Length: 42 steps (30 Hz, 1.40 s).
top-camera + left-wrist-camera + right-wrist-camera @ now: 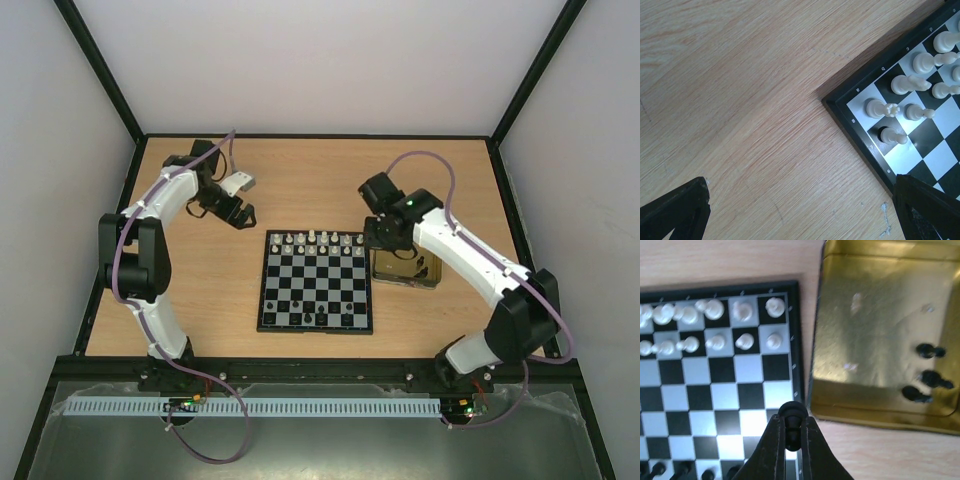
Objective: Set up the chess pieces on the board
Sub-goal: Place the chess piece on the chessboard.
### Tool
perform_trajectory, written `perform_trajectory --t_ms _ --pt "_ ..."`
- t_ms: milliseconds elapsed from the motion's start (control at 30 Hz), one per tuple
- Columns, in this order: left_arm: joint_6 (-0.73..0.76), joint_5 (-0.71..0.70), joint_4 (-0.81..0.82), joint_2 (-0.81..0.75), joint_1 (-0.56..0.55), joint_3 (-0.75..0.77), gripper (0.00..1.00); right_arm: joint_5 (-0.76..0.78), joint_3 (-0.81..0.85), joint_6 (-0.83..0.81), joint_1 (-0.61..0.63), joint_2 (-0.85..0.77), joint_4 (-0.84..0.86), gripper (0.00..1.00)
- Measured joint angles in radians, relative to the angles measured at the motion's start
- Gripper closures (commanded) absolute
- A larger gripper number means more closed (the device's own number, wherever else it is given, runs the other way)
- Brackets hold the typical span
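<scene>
The right hand (793, 426) was pinched shut on one tiny black chess piece (792, 413), just above the right edge of the board (715, 385).

The left hand (239, 213) was open wide and held nothing. It hung over the bare wood of the bench (310, 185), near the far left corner of the board. The board lay flat in the middle of the bench. White chess pieces (313, 240) stood in its two far rows. A few black ones (684, 468) stood along the near row. A shiny gold tray (875, 315) lay on the bench just to the right of the board. Three more black pieces (931, 351) were in the tray, all near its right side. Nothing stood between the right hand and the board.
</scene>
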Motion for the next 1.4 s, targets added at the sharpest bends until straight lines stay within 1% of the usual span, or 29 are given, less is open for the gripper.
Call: perform_trajectory --t_ms 200,300,633,900,1167,1400 --pt "-0.002 -0.006 0.009 -0.001 0.0 -0.013 0.01 0.002 -0.044 0.102 0.164 -0.048 -0.015 0.98" --pt "-0.001 -0.008 0.012 -0.002 0.0 -0.015 0.01 0.003 -0.075 0.151 0.227 -0.066 -0.014 0.98" --pt "-0.001 -0.019 0.02 -0.006 -0.001 -0.026 0.01 0.027 -0.21 0.312 0.39 -0.106 0.018 0.98" --pt "-0.003 -0.02 0.021 -0.006 -0.005 -0.026 0.01 0.033 -0.373 0.402 0.405 -0.161 0.084 0.98" --pt "-0.009 -0.024 0.024 -0.006 -0.006 -0.026 0.01 0.037 -0.44 0.422 0.405 -0.159 0.159 0.98" --pt "-0.009 -0.031 0.025 -0.006 -0.006 -0.026 0.01 0.033 -0.467 0.42 0.396 -0.123 0.213 0.98"
